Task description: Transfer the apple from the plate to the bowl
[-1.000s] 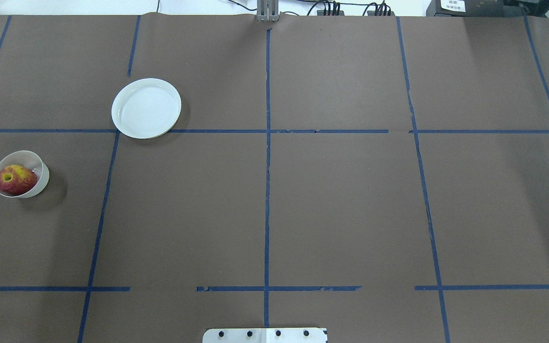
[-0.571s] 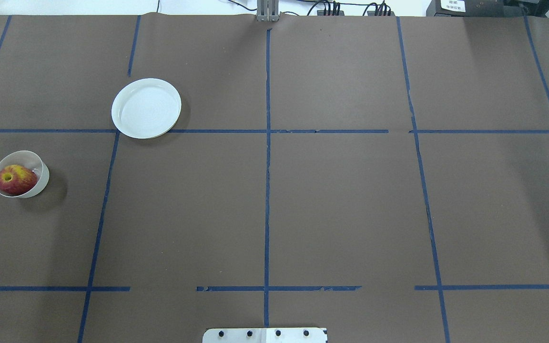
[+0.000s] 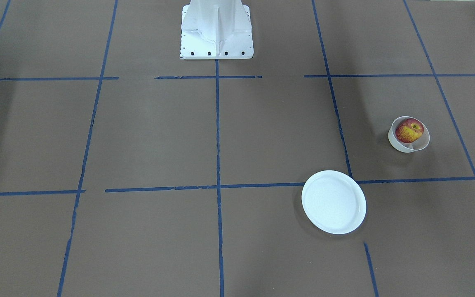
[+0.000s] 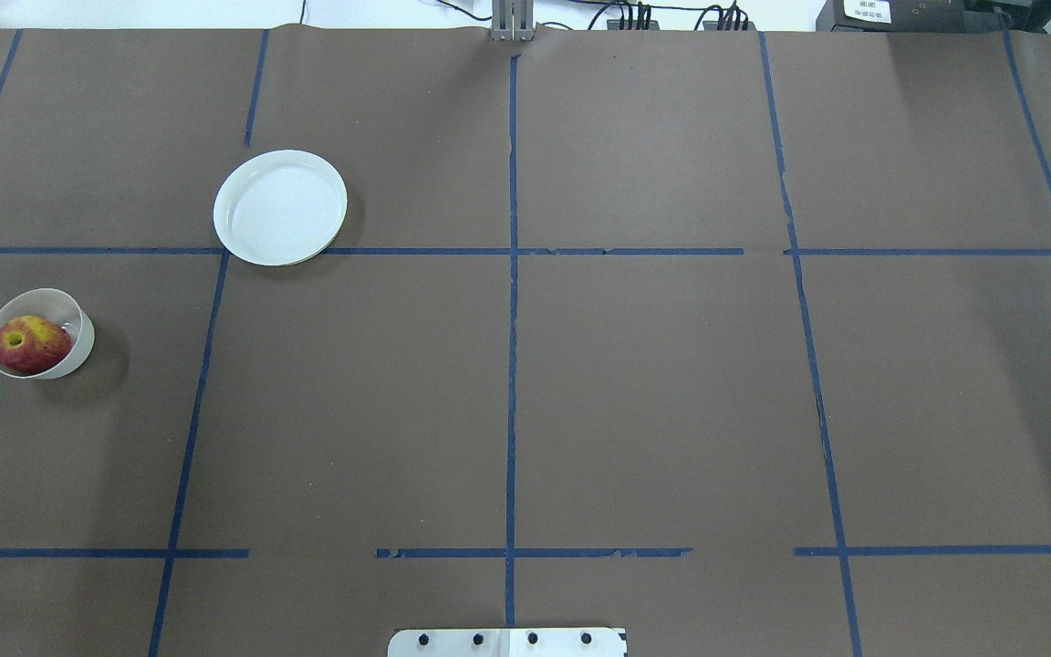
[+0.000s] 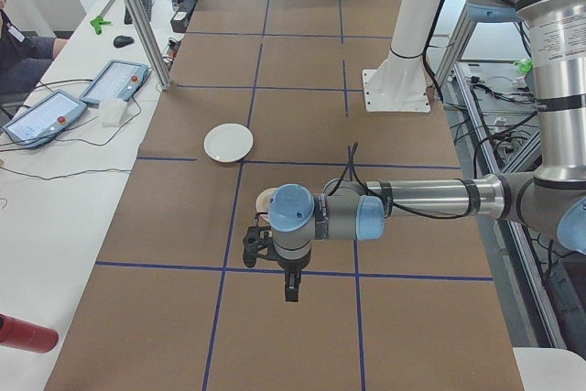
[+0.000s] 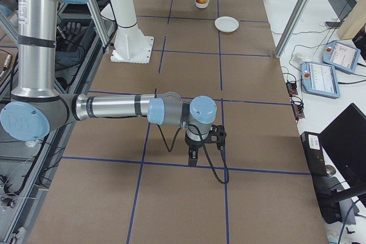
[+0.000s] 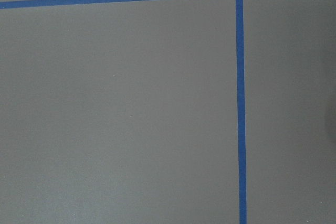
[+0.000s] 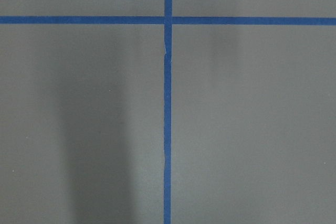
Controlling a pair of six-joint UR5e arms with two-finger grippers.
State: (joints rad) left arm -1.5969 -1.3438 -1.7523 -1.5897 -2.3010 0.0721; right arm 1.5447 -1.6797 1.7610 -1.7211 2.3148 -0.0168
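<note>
- Your small round red-and-yellow apple (image 4: 30,344) sits inside the small deep white bowl (image 4: 83,342), well apart from the flat round white plate (image 4: 280,208) on the brown papered counter (image 4: 653,383);
- the white label (image 4: 867,11) at the far edge is too small to read;
- left gripper (image 5: 290,292) and right gripper (image 6: 192,161) show only from the sides; whether their fingers are parted, you cannot tell.

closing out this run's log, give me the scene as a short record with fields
apple: small, round, red with yellow streaks; inside the small deep white bowl
bowl: upright on the brown paper-covered table, robot's left side
plate: flat, round, white; nothing on it; apart from the bowl
left gripper: above the table; open or shut cannot be told
right gripper: above the table; cannot be told either
task status: apple already in bowl
</note>
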